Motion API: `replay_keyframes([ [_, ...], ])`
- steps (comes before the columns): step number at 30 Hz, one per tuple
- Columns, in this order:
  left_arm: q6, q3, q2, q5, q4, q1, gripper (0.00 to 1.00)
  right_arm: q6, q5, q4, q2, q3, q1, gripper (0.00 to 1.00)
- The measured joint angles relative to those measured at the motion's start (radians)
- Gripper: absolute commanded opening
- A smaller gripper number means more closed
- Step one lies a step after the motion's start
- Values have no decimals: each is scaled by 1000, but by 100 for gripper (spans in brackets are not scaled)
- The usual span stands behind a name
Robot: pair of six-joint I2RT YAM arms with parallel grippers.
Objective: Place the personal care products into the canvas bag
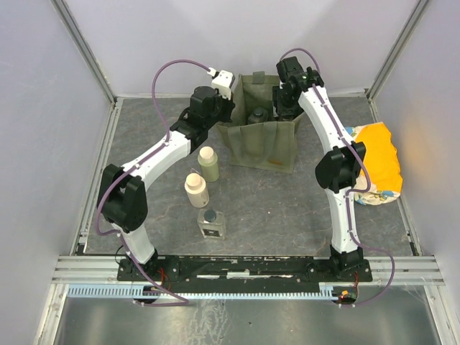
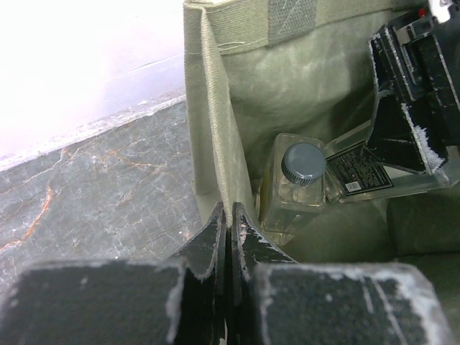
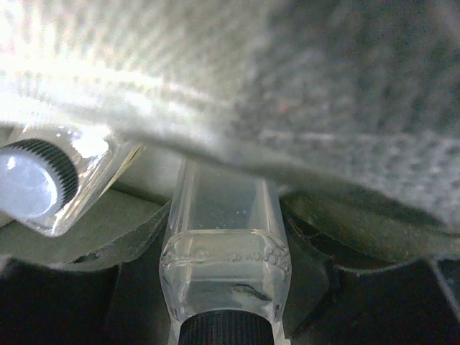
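Observation:
The olive canvas bag (image 1: pixel 260 140) stands at the back middle of the table. My left gripper (image 2: pixel 230 210) is shut on the bag's left rim (image 2: pixel 215 108), and in the top view that gripper (image 1: pixel 228 111) sits at the bag's left edge. My right gripper (image 1: pixel 286 108) reaches into the bag, shut on a clear square bottle (image 3: pixel 226 244) whose dark cap (image 3: pixel 223 332) points at the camera. Another clear bottle (image 2: pixel 291 183) with a dark cap stands inside the bag. On the table lie an olive-green bottle (image 1: pixel 209 165), a cream bottle (image 1: pixel 196 190) and a clear square bottle (image 1: pixel 211 223).
An orange and cream soft packet (image 1: pixel 377 162) lies at the right, close to the right arm's elbow. White walls close off the table at the back and sides. The three loose bottles stand in front of the left arm's forearm.

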Motion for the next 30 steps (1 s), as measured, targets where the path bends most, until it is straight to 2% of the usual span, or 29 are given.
replay_keyframes([
  [14, 0, 13, 25, 19, 15, 0, 3, -48, 9, 116, 11, -136, -16, 1],
  [15, 0, 18, 29, 19, 15, 0, 3, -51, 9, 127, 11, -150, -16, 4],
  [17, 0, 25, 39, 20, 16, 0, 3, -56, 8, 140, 11, -165, -16, 16],
  [24, 0, 30, 44, 21, 17, 0, 3, -59, 6, 146, 11, -167, -16, 64],
  [30, 0, 32, 44, 21, 18, 0, 3, -76, -12, 182, 4, -166, -16, 82],
])
